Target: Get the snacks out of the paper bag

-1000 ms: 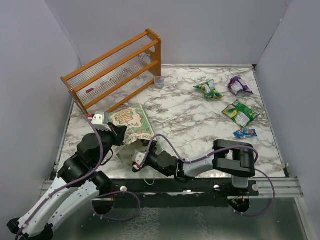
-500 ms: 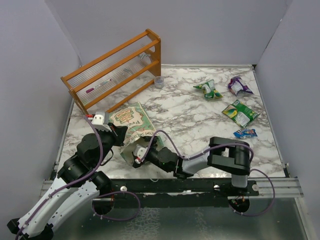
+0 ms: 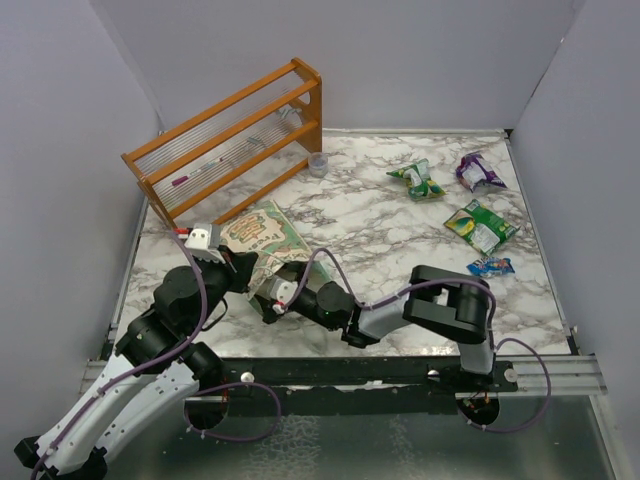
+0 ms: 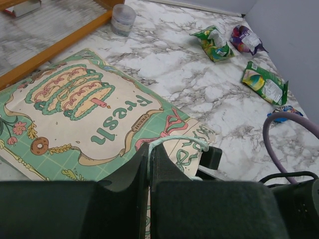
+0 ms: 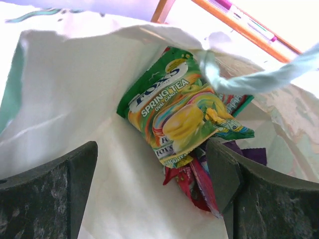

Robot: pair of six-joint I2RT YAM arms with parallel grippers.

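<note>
The green paper bag is seen lying flat on the marble counter at about 9 o'clock in the top view, with its printed front up and its mouth turned toward 6 o'clock. The jaws of the left gripper are closed on the bag's pale twisted handle. The right gripper is placed inside the bag's mouth with its jaws spread wide. Between them, against the cream lining, a Fox's Spring Tea packet is seen, with a red packet and a purple wrapper beneath it. Four more snacks are laid on the counter toward 2 and 3 o'clock: a small green packet, a purple packet, a larger green packet and a blue packet. An orange wooden rack is stood at 11 o'clock, with a small clear cup just beside it.
</note>
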